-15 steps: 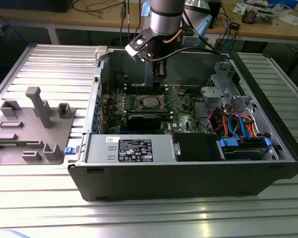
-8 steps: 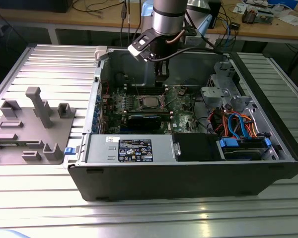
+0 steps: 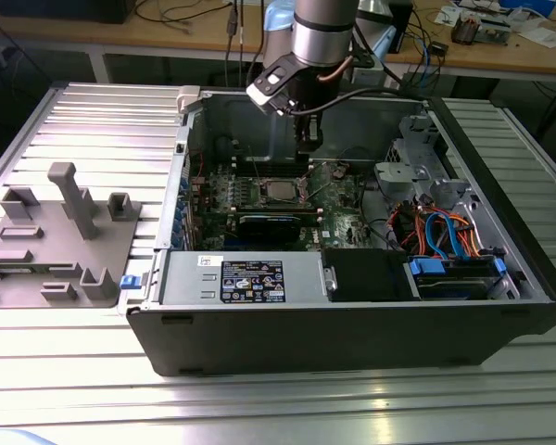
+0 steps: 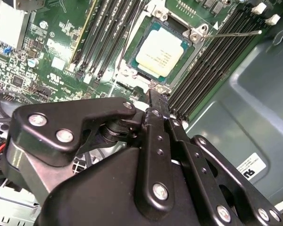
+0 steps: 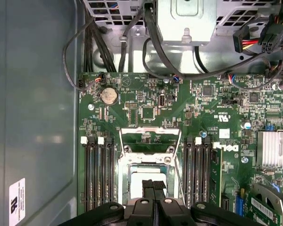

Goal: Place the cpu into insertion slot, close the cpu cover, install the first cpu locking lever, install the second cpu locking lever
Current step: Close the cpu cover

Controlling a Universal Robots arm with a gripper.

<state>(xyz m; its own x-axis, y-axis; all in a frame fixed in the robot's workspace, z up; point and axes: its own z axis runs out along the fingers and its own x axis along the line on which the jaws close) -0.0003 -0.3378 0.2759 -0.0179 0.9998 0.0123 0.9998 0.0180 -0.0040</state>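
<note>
1. Ribbed metal table (image 3: 74, 120) is seen under an open computer case (image 3: 352, 334); a grey fixture tray (image 3: 60, 236) lies at the exterior view's left.
2. At the upper centre of the exterior view, the arm (image 3: 324, 32) is shown reaching down into the case above the green motherboard (image 3: 338, 199).
3. The cpu (image 4: 156, 54) is shown as a small flat square with a dull, pale metal top and a thin green border. It is seated level in the insertion slot (image 4: 183, 60), between two banks of black memory slots (image 5: 99, 169).
4. The cpu cover (image 5: 148, 129), a thin silvery frame with a large window, is seen raised off the chip in the first wrist view.
5. A thin locking lever (image 4: 236, 34) is seen projecting from the slot's corner across the memory slots.
6. The gripper (image 5: 153, 184) is shown with its two black fingers brought together and nothing held between them. The tips are poised over the near edge of the slot; contact cannot be judged.
</note>
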